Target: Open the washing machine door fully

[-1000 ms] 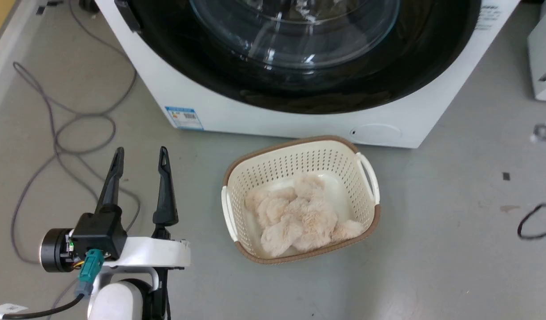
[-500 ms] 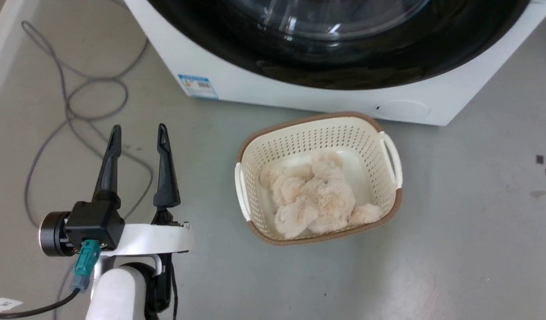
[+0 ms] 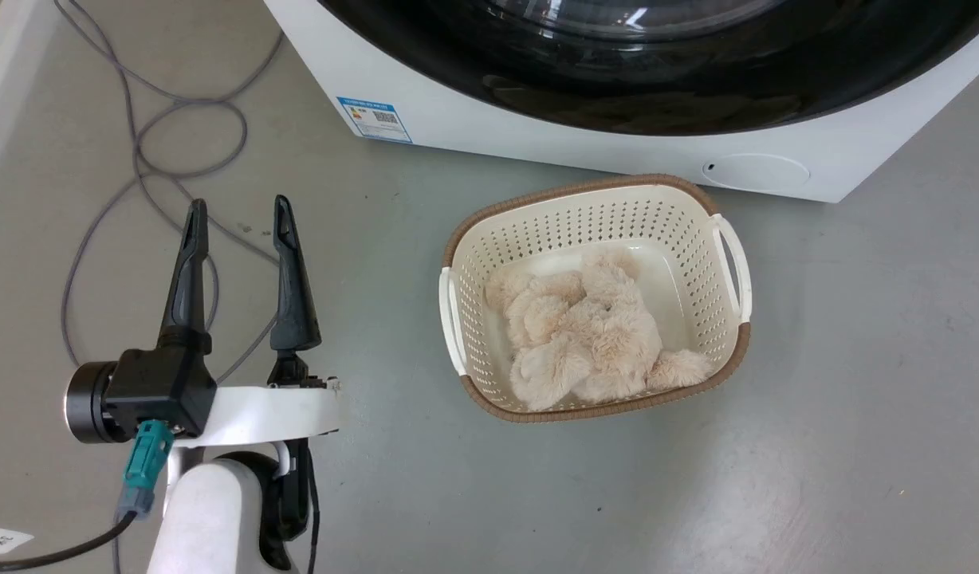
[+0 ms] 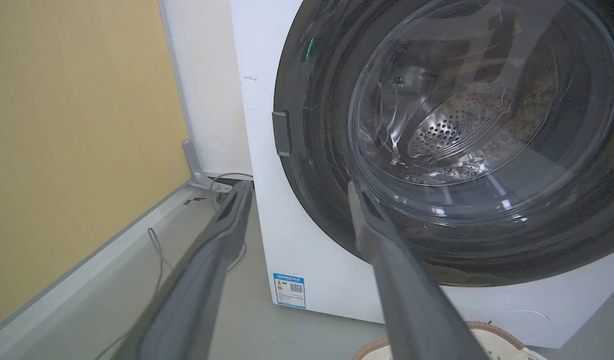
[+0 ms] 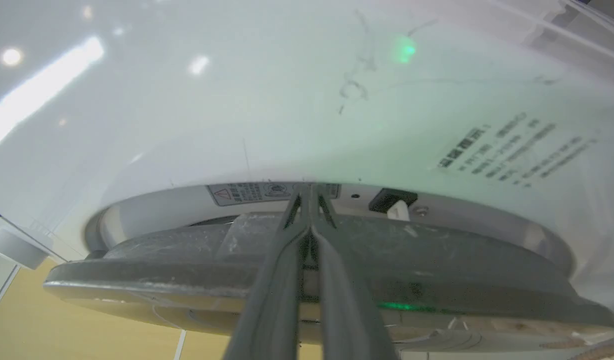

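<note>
Two end effectors: left end effector (image 3: 237, 207) apart, 8 o'clock; right end effector (image 5: 308, 189) pressed together, tips behind the washing machine door (image 3: 697, 96) rim, 2 o'clock. Door judged rigid, heavy, glossy-slick: hook the rim.

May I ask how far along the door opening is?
Done: the washing machine door looks unlatched, a gap behind its rim. In hand: the shut right gripper pokes into that gap. Left: the full swing; the door lies nearly flat against the washing machine.
</note>
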Controlling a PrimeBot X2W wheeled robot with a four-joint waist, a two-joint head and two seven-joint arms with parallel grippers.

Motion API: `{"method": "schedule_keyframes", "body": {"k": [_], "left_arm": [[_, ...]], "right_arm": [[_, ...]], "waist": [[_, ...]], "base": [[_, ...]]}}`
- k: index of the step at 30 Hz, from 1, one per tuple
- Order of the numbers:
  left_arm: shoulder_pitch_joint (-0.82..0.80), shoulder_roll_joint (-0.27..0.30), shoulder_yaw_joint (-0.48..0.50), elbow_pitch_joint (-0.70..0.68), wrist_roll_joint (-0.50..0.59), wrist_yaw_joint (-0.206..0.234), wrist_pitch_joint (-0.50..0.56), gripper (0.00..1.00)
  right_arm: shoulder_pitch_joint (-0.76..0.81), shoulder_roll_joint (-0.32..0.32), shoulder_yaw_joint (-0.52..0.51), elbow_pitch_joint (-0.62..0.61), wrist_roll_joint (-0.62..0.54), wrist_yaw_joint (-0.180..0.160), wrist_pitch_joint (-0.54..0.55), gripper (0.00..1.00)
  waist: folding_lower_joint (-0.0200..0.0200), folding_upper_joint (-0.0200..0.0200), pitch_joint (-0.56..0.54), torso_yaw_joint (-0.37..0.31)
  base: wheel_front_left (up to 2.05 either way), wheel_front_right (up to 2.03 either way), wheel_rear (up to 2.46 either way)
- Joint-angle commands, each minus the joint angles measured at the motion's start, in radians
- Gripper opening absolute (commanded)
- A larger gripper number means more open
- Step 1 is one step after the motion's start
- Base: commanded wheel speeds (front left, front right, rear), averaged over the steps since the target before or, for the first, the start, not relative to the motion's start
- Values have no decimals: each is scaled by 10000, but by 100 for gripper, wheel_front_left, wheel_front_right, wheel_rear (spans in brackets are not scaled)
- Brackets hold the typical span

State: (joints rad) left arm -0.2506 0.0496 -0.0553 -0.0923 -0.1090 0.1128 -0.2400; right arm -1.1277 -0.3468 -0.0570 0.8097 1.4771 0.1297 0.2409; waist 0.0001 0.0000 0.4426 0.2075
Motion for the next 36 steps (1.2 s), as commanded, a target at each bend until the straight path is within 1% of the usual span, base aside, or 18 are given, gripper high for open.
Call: {"method": "schedule_keyframes", "body": {"k": [1, 7, 8, 18, 25, 30, 31, 36], "left_arm": [[-223, 7, -23, -25, -46, 67, -101, 100], [-294, 6, -16, -28, -54, 76, -218, 100], [-206, 6, 12, -7, -17, 73, -218, 100], [84, 6, 283, 142, 91, -104, -218, 100], [285, 6, 364, 192, 166, -169, -218, 100], [482, 6, 468, 216, 204, -222, -218, 100], [618, 6, 532, 245, 262, -294, -218, 100], [851, 6, 589, 308, 343, -389, -218, 100]], "right_arm": [[-417, -30, 112, 194, 322, 9, 196, 0], [-598, -16, 540, 244, 914, 10, 1101, 0], [-314, 0, 682, 51, 889, 10, 1406, 0], [866, 199, 1069, -761, 989, 10, 2384, 0], [1958, 422, 1261, -1567, 1197, 10, 3037, 0], [2943, 650, 1560, -2340, 1244, 10, 3515, 0], [3497, 798, 1730, -2731, 1276, 10, 3746, 0], [4433, 1048, 2004, -3449, 1379, 10, 4138, 0]], "waist": [[-1, 0, 25, 11], [-1, 0, 79, 1], [-1, 0, -47, -78], [-1, 0, -661, -495], [-1, 0, -1104, -783], [-1, 0, -1385, -976], [-1, 0, -1566, -1063], [-1, 0, -1905, -1100]], "base": [[0, 0, 0], [0, 0, 0], [0, 0, 0], [0, 0, 0], [0, 0, 0], [0, 0, 0], [0, 0, 0], [0, 0, 0]]}}
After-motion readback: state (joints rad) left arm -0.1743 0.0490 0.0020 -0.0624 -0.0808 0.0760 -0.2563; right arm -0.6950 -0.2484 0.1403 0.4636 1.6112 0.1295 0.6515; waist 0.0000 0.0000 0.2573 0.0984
